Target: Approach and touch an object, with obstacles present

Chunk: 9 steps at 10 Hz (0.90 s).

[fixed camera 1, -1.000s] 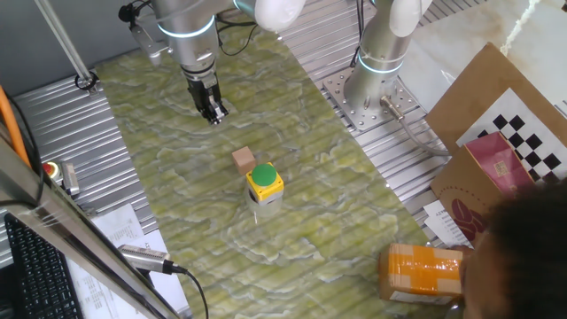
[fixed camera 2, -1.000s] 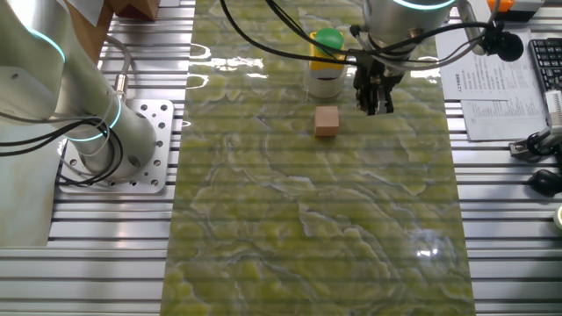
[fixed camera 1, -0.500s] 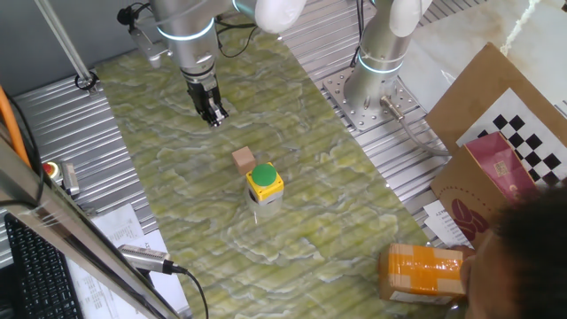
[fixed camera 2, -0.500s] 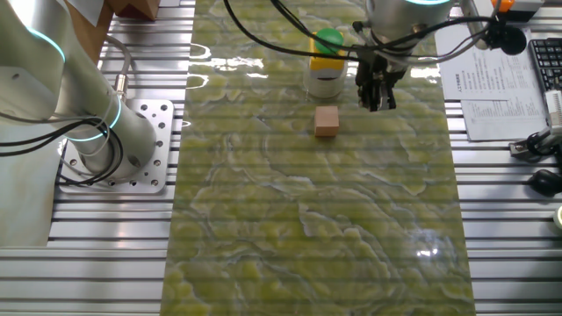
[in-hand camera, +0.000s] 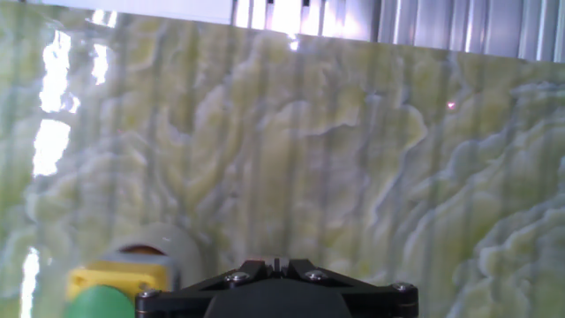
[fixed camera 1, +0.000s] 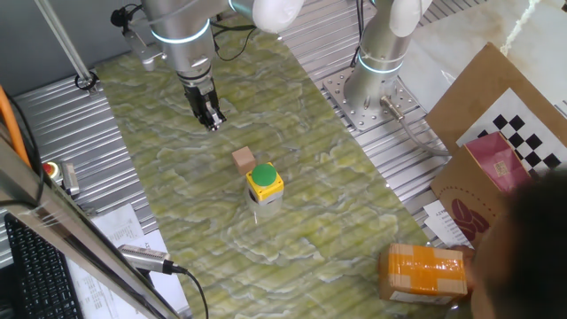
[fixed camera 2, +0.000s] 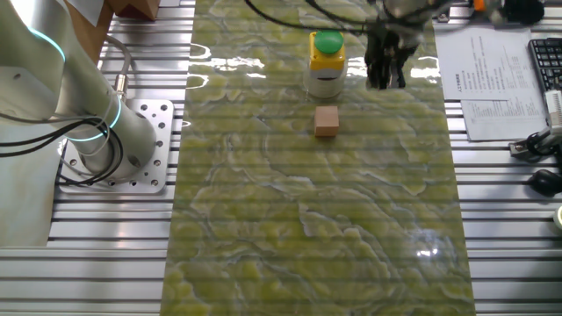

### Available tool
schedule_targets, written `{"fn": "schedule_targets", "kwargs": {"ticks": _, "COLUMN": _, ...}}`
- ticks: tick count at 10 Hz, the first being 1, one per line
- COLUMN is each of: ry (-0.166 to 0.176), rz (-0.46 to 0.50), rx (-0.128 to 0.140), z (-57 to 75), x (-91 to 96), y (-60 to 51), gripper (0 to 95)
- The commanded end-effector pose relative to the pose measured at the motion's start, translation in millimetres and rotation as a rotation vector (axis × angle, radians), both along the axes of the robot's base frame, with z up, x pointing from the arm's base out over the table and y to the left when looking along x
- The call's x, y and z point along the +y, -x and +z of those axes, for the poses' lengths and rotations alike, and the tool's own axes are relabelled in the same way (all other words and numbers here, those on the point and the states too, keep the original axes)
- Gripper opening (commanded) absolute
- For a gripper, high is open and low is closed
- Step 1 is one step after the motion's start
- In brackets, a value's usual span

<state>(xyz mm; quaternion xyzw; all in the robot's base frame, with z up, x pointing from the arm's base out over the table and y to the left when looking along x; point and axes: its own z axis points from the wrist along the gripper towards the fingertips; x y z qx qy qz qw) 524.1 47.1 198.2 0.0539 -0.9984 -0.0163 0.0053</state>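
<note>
Pincer (fixed camera 1: 212, 122) clenched, empty, above the surface (fixed camera 1: 177, 204), apart from wooden block (fixed camera 1: 243, 159) and green-topped button (fixed camera 1: 264, 180); block just beside button.

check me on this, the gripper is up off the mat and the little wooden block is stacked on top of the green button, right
Not quite. The wooden block is not stacked on the green button; it sits on the mat just beside the button box, as one fixed view shows. The rest holds: the gripper is up off the mat, away from both.
</note>
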Motion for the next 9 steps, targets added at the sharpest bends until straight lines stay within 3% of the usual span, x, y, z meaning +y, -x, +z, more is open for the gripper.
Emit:
{"fn": "schedule_targets", "kwargs": {"ticks": 1, "ry": 0.01, "rz": -0.025, "rx": 0.006, "z": 3.7, "x": 21.7, "y": -4.6, "gripper": 0.0}}
{"fn": "schedule_targets", "kwargs": {"ticks": 5, "ry": 0.002, "rz": -0.016, "rx": 0.018, "z": 9.2, "x": 63.3, "y": -15.5, "gripper": 0.0}}
{"fn": "schedule_targets", "kwargs": {"ticks": 9, "ry": -0.002, "rz": -0.012, "rx": 0.056, "z": 10.9, "x": 119.7, "y": -25.1, "gripper": 0.0}}
